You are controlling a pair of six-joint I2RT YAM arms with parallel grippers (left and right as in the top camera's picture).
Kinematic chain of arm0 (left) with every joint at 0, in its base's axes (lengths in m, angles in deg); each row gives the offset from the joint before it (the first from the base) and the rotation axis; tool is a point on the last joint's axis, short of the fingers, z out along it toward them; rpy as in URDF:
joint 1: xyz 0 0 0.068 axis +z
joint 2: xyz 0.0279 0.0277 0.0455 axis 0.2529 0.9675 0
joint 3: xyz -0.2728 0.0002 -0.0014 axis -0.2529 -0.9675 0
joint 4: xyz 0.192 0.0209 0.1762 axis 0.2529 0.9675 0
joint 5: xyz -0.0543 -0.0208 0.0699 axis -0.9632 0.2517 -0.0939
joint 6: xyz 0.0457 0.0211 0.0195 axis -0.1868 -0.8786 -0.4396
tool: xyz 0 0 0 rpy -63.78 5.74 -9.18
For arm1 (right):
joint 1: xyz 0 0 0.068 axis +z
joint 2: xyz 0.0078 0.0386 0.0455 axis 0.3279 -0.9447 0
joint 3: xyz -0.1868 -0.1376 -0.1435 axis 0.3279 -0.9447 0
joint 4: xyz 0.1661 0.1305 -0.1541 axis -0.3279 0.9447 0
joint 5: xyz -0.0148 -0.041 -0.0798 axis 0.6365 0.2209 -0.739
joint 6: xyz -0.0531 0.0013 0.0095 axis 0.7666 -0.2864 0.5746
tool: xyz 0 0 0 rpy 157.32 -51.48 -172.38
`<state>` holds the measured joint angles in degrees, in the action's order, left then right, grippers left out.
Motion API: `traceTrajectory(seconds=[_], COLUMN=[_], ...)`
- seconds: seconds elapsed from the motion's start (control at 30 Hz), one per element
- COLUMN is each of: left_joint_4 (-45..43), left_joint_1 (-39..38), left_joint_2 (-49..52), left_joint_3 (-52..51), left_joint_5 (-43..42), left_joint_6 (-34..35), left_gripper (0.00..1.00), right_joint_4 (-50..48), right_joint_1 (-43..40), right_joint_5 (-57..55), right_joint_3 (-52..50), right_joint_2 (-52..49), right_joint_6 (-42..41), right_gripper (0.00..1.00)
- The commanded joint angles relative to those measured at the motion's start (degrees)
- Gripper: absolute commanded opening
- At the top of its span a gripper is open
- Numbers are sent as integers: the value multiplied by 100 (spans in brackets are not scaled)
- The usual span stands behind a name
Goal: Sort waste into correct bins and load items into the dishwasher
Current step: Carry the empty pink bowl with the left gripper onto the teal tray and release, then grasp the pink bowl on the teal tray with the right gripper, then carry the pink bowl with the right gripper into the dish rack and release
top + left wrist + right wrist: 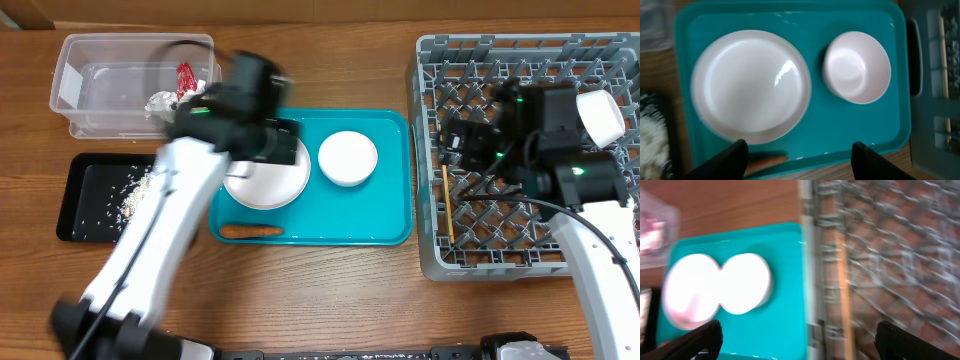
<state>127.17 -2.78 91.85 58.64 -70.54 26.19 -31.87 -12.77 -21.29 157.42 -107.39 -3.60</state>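
Note:
My left gripper is open and empty above the pale plate on the teal tray; in the overhead view it covers part of the plate. A white bowl sits beside the plate. The orange carrot stick lies at the tray's front. My right gripper is open and empty over the grey dish rack's left side. Chopsticks and a white cup are in the rack. The clear tub holds the red wrapper and tissue. The black tray holds food scraps.
The teal serving tray lies between the bins on the left and the rack on the right. Bare wooden table runs along the front edge. The right wrist view is blurred.

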Motion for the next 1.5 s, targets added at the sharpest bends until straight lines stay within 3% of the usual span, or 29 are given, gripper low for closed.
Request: traceTrajectory(seconds=[0.0, 0.27, 0.4, 0.47, 0.8, 0.93, 0.97, 1.17, 1.47], left_joint_4=[358, 903, 944, 938, 964, 966, 966, 962, 929], left_joint_1=[697, 1587, 1591, 1591, 1591, 1591, 1591, 1591, 1591], left_joint_2=[-588, -999, -981, -981, -981, -981, -981, -981, -981], left_joint_3=[122, 120, 114, 114, 111, 111, 111, 111, 111], left_joint_5=[186, 186, 184, 181, 181, 184, 184, 184, 188], left_joint_6=[389, 442, 442, 444, 422, 422, 420, 420, 420], left_gripper=[69, 71, 72, 72, 77, 77, 78, 80, 80], right_joint_4=[-245, -592, -911, -1187, -1521, -1519, -1513, -933, 234], right_joint_1=[472, 1440, 1681, 1770, 1773, 1773, 1773, 1731, 1707], right_joint_5=[470, 262, 50, -22, -28, -26, -26, -61, -2063], right_joint_3=[-2, -2, -2, -2, -2, 0, 4, 334, 1517], right_joint_2=[-306, -1657, -2312, -2802, -3676, -3700, -3700, -3493, -2026], right_joint_6=[-4, -4, -223, -470, -632, -632, -632, -651, -647], right_gripper=[99, 92, 83, 73, 47, 8, 4, 4, 4])
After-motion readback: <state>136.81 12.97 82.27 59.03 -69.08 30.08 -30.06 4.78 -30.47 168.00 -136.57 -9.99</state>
